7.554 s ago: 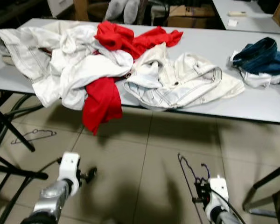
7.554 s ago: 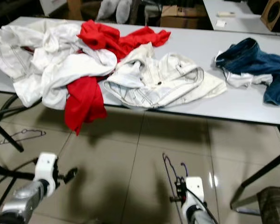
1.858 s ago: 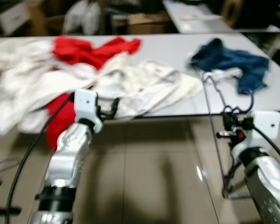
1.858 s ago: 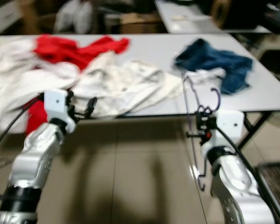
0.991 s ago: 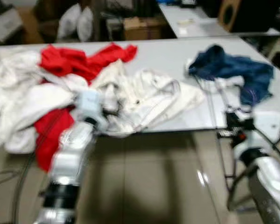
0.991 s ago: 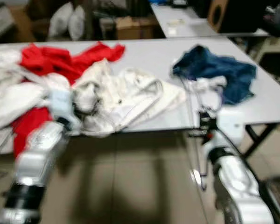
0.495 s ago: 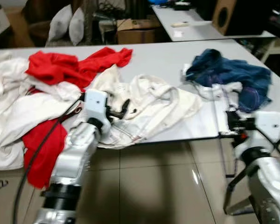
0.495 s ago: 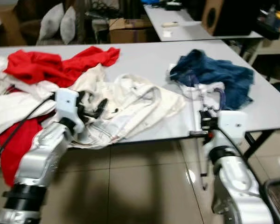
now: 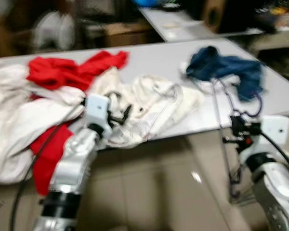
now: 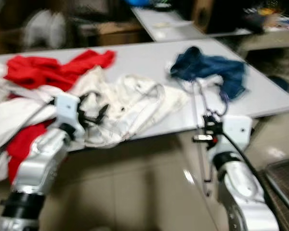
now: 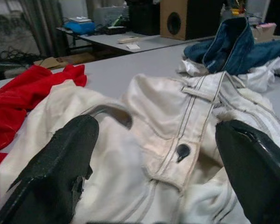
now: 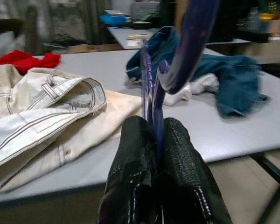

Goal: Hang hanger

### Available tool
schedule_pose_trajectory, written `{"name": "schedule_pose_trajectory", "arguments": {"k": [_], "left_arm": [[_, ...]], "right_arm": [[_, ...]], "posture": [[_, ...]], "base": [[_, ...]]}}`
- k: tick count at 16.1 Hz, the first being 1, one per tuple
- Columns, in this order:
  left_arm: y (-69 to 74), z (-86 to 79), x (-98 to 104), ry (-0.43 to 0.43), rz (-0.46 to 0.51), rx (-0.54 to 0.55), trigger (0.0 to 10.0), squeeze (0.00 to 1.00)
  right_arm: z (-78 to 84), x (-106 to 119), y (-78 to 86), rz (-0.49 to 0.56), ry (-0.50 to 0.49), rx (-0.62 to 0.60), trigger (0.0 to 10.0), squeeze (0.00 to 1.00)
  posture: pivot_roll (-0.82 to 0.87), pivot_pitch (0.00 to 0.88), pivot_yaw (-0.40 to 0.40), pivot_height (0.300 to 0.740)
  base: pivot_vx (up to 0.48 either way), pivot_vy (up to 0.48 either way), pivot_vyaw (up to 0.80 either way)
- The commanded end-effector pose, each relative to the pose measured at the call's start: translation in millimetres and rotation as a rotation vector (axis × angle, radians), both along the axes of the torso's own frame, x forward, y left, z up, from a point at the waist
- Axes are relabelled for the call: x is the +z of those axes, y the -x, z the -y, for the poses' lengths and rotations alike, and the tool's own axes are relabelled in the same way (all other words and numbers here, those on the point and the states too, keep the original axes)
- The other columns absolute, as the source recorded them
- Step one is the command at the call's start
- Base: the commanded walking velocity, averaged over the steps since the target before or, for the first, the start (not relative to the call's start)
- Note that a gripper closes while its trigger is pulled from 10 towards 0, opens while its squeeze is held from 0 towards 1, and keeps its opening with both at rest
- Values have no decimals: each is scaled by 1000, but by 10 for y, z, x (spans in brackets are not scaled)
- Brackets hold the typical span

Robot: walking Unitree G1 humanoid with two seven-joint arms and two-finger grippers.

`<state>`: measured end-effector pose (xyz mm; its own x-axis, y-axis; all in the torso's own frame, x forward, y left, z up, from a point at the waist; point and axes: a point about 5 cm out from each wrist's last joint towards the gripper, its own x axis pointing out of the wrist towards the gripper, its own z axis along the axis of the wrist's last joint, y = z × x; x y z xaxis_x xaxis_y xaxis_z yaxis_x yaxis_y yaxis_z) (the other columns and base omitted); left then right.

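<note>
A thin purple wire hanger [image 9: 220,113] stands upright in my right gripper [image 9: 237,130], which is shut on its wire just before the table's front edge. In the right wrist view the fingers [image 12: 177,154] pinch the hanger [image 12: 151,88], its hook curving up over them. My left gripper [image 9: 121,114] is open at the front edge of the grey table [image 9: 154,55], over a crumpled white garment [image 9: 151,98]. In the left wrist view its fingers [image 11: 60,158] stand wide apart around the white garment's buttoned band [image 11: 177,140], with nothing held.
Red clothing [image 9: 72,70] and more white clothing [image 9: 24,110] lie on the table's left part, the red hanging over the edge. Blue jeans [image 9: 221,65] lie at the right. A second table [image 9: 183,21] stands behind. A chair with a plaid seat stands on the floor at the right.
Both arms have risen from below the table top to table height, the right carrying the hanger. The view has shifted and blurred since half a second ago; the grippers keep their places.
</note>
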<state>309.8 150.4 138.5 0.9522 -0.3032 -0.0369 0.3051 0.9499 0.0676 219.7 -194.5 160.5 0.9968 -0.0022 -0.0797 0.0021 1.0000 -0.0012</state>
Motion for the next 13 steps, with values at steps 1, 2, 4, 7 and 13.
{"name": "schedule_pose_trajectory", "arguments": {"k": [1,2,4,7,13], "left_arm": [[-26,47,62,-18,29,-4,10000,0],[-25,57,61,-20,31,-3,10000,0],[-16,77,50,-2,25,-3,10000,0],[-18,83,48,8,25,19,10000,0],[-32,60,50,28,27,40,10000,0]], "right_arm": [[33,45,4,19,9,-15,10000,0],[36,46,6,20,10,-15,10000,0],[56,54,4,20,16,-15,10000,0],[118,91,-14,27,23,-7,10000,0],[161,99,-8,27,70,-12,10000,0]], "posture": [[-20,0,42,740],[-21,0,42,740],[-20,0,40,740],[-17,0,35,740],[-24,0,37,740]], "base": [[0,-480,0],[0,-480,0],[0,-240,0],[0,0,0],[42,0,0]]}}
